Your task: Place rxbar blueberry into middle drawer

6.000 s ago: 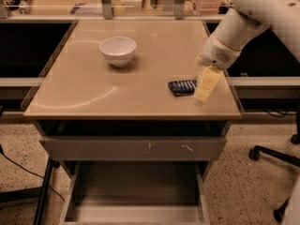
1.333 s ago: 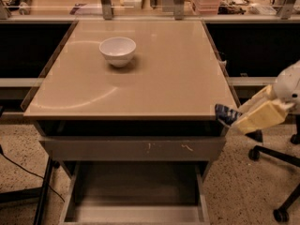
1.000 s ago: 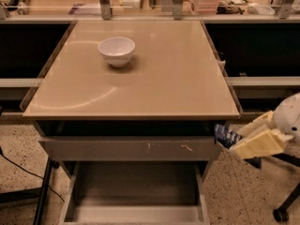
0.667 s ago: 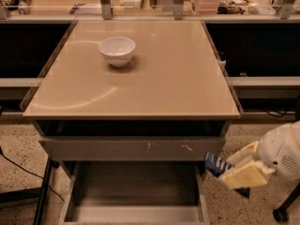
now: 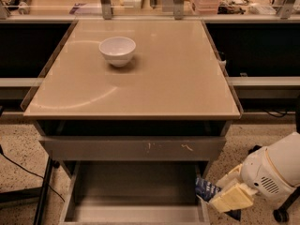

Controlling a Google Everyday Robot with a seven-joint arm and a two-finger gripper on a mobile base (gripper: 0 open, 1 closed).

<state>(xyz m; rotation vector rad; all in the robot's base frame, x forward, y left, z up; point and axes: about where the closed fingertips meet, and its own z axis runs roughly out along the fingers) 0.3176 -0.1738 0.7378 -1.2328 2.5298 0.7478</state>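
Observation:
The rxbar blueberry is a dark navy bar with white lettering, held in my gripper at the lower right. It hangs just over the right wall of the open middle drawer, a wide shallow grey drawer with a bare floor below the table. My gripper's pale fingers are shut on the bar, and my white arm reaches in from the right edge.
A white bowl stands on the tan tabletop at the back left. A grey drawer front with pale scratch marks sits above the open drawer. Black cables and a chair base lie on the speckled floor.
My gripper took the bar off the tabletop, carried it off the right edge, and has lowered it leftward to the open drawer's right wall.

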